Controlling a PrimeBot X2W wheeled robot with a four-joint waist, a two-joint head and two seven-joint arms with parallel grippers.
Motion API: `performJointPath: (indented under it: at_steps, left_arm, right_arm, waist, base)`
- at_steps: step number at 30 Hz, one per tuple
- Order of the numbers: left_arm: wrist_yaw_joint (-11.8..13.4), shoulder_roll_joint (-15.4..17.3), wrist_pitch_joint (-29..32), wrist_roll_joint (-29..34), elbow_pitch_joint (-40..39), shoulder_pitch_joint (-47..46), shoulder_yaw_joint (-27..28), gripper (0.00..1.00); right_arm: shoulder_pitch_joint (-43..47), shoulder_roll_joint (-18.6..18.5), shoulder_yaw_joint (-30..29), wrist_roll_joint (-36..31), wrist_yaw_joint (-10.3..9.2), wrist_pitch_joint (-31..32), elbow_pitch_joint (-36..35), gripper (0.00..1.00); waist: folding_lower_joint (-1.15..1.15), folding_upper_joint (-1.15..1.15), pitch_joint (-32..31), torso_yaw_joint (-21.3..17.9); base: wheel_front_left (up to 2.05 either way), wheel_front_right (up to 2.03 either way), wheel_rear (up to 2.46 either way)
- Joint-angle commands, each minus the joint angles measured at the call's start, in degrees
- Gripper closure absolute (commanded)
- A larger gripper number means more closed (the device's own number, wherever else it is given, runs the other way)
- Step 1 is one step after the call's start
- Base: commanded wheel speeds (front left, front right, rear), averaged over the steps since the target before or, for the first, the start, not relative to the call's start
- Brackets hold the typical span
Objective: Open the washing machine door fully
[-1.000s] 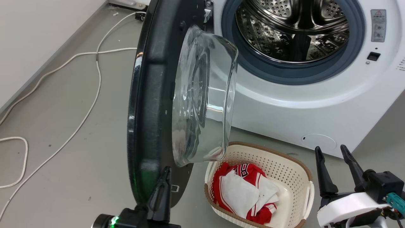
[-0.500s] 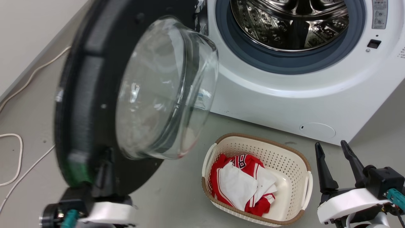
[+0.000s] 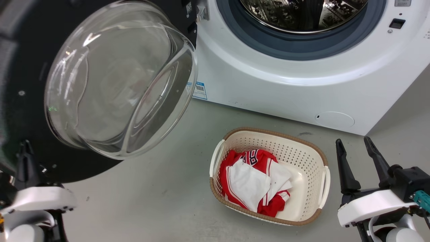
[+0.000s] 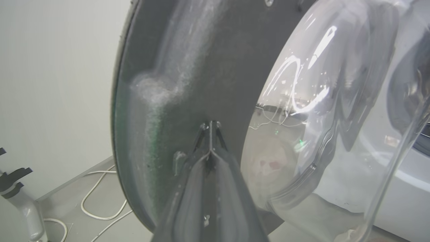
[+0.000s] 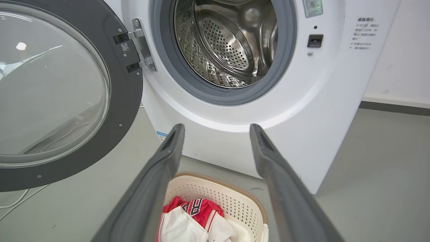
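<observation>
The washing machine [image 3: 285, 84] is a white front-loader with its steel drum exposed. The washing machine door [image 3: 13, 67] hangs swung far out to the left, black rim and clear glass bowl [image 3: 121, 77] facing me. My left gripper [image 3: 23, 144] is at the door's lower edge. In the left wrist view, the left gripper [image 4: 210, 125] has its fingers pressed together, shut, tips against the door's black inner rim [image 4: 188, 84]. My right gripper [image 3: 356, 144] stands open at the lower right, holding nothing. The right gripper [image 5: 216, 127] points at the machine [image 5: 336, 101] and the door [image 5: 124, 101].
A cream perforated laundry basket [image 3: 275, 133] with red and white clothes [image 3: 255, 178] sits on the grey floor in front of the machine, between my arms. It shows under the right fingers as the basket [image 5: 235, 198]. White cable [image 4: 100, 215] lies by the wall left of the door.
The door has swung much further open to the left, from nearly edge-on to facing me. My left gripper moved left with its lower rim. The head camera shifted slightly; the right gripper stayed put.
</observation>
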Motion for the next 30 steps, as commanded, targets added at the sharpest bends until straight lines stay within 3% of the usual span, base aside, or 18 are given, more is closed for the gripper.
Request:
performJointPath:
  at_steps: [1, 11, 17, 30]
  left_arm:
    - [-0.6, 1.0, -0.2, -0.6, 1.7, -1.5, 1.6, 1.0]
    - [-4.8, 4.7, -0.2, -0.6, 10.9, -8.0, 6.2, 1.0]
    - [-5.8, 5.3, -0.2, 0.4, 13.7, -10.4, 7.2, 1.0]
    - [-5.4, -0.1, -0.2, 5.0, 5.0, -0.1, 8.4, 1.0]
  right_arm:
    - [-0.8, 0.1, 0.1, -0.6, -0.04, -0.1, -0.4, 0.0]
    - [-2.0, 0.1, 0.0, -0.8, -0.04, -0.1, -0.7, 0.0]
    - [-2.5, 0.1, 0.0, -0.4, -0.04, -0.9, -0.8, 0.0]
    - [-1.1, 0.1, 0.8, 0.1, -0.04, -2.4, 1.3, 0.0]
  waist:
    - [-0.01, 0.0, 0.7, -0.3]
    - [-0.01, 0.0, 2.4, -1.2]
    - [-0.01, 0.0, 2.3, -1.6]
    - [-0.01, 0.0, -2.5, -4.5]
  base:
    - [0.0, 0.0, 0.0]
    - [0.0, 0.0, 0.0]
    - [0.0, 0.0, 0.0]
    - [0.0, 0.0, 0.0]
